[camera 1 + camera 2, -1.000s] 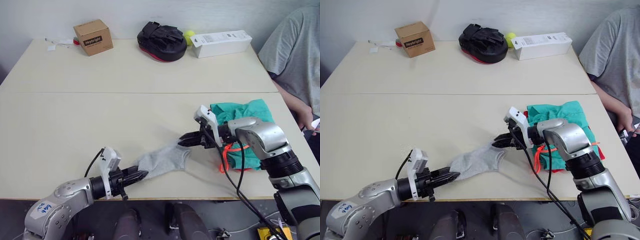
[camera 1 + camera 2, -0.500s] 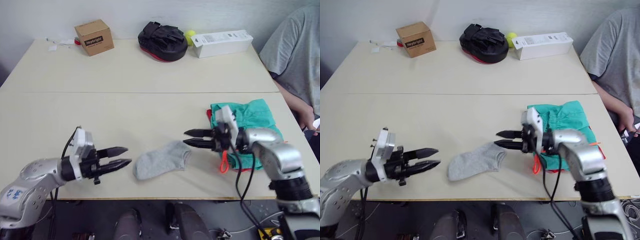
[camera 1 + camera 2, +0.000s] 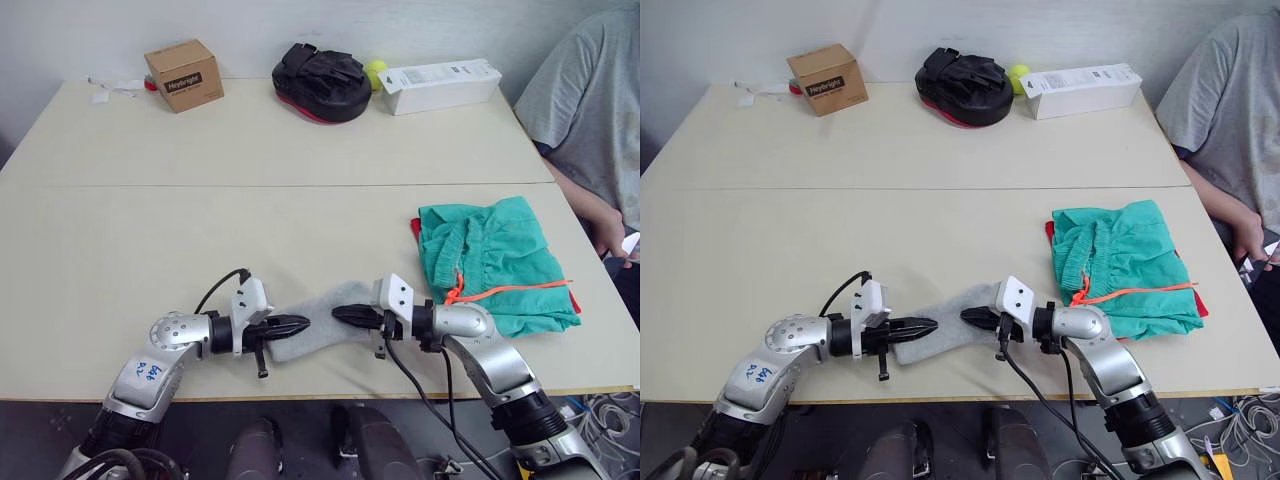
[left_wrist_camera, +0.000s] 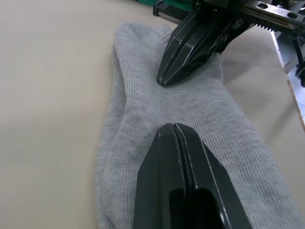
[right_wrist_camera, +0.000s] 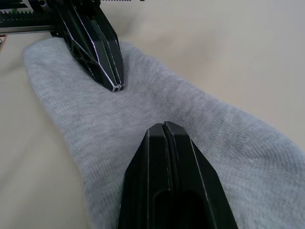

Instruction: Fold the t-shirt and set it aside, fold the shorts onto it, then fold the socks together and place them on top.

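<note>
Both grippers, left (image 3: 300, 325) and right (image 3: 343, 316), fingers pressed together holding nothing, rest tip-to-tip on the grey socks (image 3: 320, 318) near the table's (image 3: 120, 260) front edge, seemingly flattening them for folding.

- The grey socks (image 3: 318, 322) lie flat near the table's front edge, maybe one on the other.
- The green shorts (image 3: 492, 262) sit folded on the red t-shirt (image 3: 415, 227), orange drawstring showing.

The right gripper (image 5: 164, 128), jaws closed, faces the left gripper (image 5: 116, 87) over the grey socks (image 5: 157, 112).
</note>
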Robot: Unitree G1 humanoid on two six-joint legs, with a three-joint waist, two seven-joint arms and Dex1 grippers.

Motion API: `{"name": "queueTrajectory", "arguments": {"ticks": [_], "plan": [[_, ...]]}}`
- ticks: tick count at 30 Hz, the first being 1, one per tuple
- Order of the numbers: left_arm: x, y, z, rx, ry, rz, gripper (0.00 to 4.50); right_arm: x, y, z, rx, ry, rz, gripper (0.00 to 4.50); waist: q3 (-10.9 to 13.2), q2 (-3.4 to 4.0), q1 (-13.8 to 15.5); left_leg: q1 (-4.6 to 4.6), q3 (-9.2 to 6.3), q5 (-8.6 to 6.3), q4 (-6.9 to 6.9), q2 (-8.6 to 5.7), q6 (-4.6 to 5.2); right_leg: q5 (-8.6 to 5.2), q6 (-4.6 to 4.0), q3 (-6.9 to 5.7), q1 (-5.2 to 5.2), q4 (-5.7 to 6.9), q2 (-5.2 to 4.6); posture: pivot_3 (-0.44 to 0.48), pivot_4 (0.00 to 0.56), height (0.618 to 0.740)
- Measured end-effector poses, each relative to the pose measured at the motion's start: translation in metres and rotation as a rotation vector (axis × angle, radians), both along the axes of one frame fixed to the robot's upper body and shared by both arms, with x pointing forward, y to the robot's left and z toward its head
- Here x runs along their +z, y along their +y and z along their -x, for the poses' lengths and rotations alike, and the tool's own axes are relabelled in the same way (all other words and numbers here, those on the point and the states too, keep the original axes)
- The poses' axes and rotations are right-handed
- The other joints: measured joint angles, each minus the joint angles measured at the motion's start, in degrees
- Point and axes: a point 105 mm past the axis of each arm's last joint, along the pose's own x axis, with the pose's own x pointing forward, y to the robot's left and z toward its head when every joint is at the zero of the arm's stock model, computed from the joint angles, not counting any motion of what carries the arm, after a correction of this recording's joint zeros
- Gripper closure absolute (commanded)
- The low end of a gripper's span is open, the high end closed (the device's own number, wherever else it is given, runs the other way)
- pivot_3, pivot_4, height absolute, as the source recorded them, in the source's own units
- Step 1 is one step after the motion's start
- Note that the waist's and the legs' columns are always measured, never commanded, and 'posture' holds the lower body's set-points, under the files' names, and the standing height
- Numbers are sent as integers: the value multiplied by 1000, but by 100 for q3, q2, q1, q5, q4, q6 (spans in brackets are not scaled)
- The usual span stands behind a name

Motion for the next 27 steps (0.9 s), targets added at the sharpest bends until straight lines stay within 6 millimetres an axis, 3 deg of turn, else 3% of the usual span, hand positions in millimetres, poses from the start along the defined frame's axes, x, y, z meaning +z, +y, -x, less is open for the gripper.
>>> {"name": "queueTrajectory", "arguments": {"ticks": [7, 11, 14, 17, 19, 23, 27], "plan": [[-2, 12, 2, 36, -20, 0, 4486, 1, -35, 1, -82, 7, 18, 4500, -2, 0, -9, 12, -2, 0, -2, 3, 8, 3, -4, -1, 7, 4, 3, 0, 150, 740], [12, 22, -1, 56, -31, 72, 4486, 6, -31, 4, -53, 22, -28, 4500, 1, 3, -30, 7, -6, 16, -6, 7, 8, 11, -17, -5, 1, 6, 9, 0, 150, 740], [37, 25, -4, 38, -7, 190, 4486, 29, -12, 9, 31, -20, -116, 4500, 2, 4, -30, 2, -9, 24, -3, 7, 10, 23, -10, -6, 0, 7, 11, 0, 150, 740], [52, 33, 4, -9, 57, 194, 3897, 46, -1, 13, 93, -47, -168, 4500, 2, 3, -36, 2, -8, 24, -4, 6, 10, 30, -7, -5, 1, 4, 9, 0, 150, 740], [53, 51, 7, 19, 123, 127, 3276, 46, 7, 16, 135, -43, -170, 4500, 3, 4, -59, 2, -7, 23, -8, 5, 8, 30, -7, -5, -1, 0, 6, 0, 150, 740], [44, 73, 15, 77, 227, 40, 1968, 23, 17, 9, 136, -54, -98, 4500, 4, 6, -78, -2, -1, 21, -7, 3, 9, 29, -8, -4, -4, -8, 0, 0, 150, 740], [29, 77, 21, 128, 352, 38, 706, 6, 15, -3, 100, -91, -25, 4500, 8, 9, -88, -12, -3, 21, -5, -2, 7, 29, -9, -5, -9, -9, -5, 0, 150, 740]]}}
